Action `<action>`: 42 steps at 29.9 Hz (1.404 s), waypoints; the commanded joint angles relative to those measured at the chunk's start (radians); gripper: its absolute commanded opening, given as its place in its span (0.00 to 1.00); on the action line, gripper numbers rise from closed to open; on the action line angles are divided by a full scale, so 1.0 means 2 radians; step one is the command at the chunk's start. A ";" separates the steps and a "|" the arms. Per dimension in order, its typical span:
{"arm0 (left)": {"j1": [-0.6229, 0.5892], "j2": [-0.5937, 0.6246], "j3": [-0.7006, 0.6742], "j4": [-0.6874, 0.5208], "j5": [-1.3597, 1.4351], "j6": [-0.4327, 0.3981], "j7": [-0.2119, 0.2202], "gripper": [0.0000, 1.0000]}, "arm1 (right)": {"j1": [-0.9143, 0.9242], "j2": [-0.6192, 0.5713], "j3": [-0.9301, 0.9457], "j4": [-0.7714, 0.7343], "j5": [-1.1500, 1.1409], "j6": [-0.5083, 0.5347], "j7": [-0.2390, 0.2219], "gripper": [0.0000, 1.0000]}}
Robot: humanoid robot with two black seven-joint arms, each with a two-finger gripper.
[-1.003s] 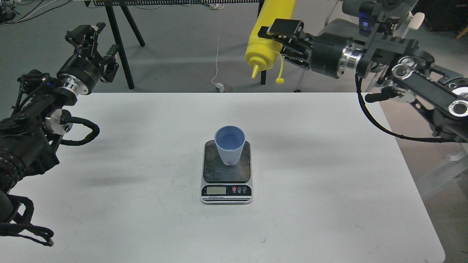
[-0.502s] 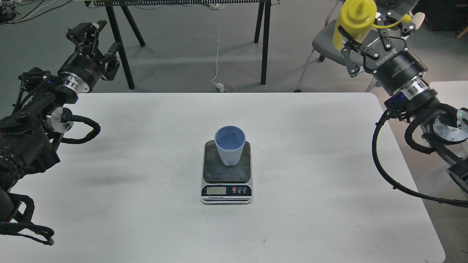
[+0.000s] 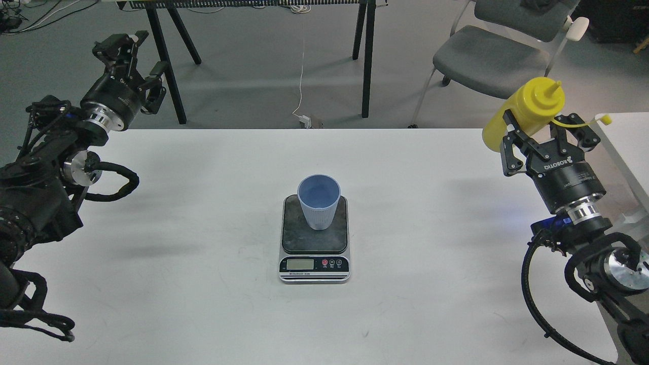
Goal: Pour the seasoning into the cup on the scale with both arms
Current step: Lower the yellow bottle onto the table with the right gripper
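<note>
The light blue ribbed cup (image 3: 318,200) stands upright on the dark plate of the small digital scale (image 3: 314,253) at the middle of the white table. My right gripper (image 3: 540,133) is shut on the yellow squeeze bottle (image 3: 527,111), holding it nearly upright over the table's far right edge, nozzle up, with the tethered cap (image 3: 603,119) hanging out to the right. My left gripper (image 3: 121,44) is raised past the table's far left corner, open and empty, far from the cup.
The white table (image 3: 203,284) spans the view. A grey chair (image 3: 487,56) and black trestle legs (image 3: 367,61) stand on the floor behind it. A second white surface (image 3: 626,137) lies at the right edge.
My right arm swung the yellow bottle from tipped nozzle-down above the table's back middle, out to the right and down, turning it upright. The left arm, cup and scale have stayed still.
</note>
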 commanded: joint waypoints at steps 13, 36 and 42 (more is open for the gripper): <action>0.001 -0.001 0.007 0.000 0.000 0.000 0.000 0.67 | -0.109 0.047 0.051 -0.007 -0.004 0.000 0.002 0.51; 0.001 0.001 0.008 0.000 0.000 0.000 0.000 0.67 | -0.108 0.093 0.045 -0.083 -0.034 0.000 0.000 0.59; 0.002 -0.001 0.007 0.000 0.000 0.000 0.000 0.67 | -0.109 0.093 0.046 -0.082 -0.039 0.000 0.001 0.83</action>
